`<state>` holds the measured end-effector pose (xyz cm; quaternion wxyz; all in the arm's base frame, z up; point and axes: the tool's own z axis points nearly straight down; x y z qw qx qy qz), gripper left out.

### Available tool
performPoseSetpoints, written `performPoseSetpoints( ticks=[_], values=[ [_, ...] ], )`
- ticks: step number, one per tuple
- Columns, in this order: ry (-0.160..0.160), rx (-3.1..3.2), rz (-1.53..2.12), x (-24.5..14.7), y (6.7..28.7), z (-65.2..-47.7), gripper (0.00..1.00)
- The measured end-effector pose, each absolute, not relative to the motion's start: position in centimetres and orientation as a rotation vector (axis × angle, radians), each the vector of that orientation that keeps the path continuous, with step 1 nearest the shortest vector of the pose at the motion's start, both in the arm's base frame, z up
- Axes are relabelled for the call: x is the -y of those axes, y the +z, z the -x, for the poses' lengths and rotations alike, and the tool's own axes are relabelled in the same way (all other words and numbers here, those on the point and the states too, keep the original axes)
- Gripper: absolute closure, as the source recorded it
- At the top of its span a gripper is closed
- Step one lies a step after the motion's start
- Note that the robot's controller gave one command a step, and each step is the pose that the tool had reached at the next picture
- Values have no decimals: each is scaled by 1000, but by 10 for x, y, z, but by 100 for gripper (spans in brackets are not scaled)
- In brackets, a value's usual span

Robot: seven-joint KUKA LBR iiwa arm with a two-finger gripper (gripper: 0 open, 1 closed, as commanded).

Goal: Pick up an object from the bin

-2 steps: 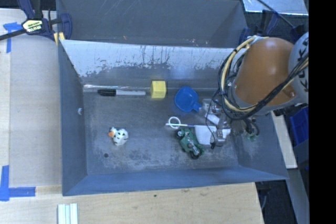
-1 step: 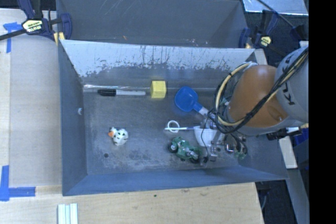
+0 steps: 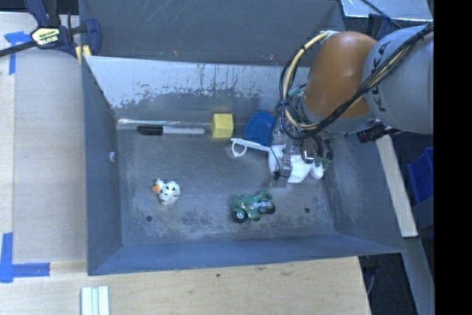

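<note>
Gripper (image 3: 286, 167) sits low at right of bin (image 3: 221, 256) floor, against a white lump (image 3: 304, 172) just beside the blue cup (image 3: 259, 127). Opening and hold: cannot tell. Green toy (image 3: 252, 206) lies near.

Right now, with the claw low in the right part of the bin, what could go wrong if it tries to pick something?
1. The claw sits close beside a blue cup-like thing and a white looped piece; a grasp here might catch both or push one aside.
2. The green toy lies just below the claw in the view; a sideways move could knock it away.
3. The bin's right wall is near; drifting that way might scrape it.
</note>
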<state>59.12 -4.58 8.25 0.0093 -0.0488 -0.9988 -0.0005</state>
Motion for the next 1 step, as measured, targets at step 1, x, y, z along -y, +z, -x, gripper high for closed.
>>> performPoseSetpoints(
  ticks=[1],
  values=[
    [-1,3127,157,47,83,-591,100]
  ],
)
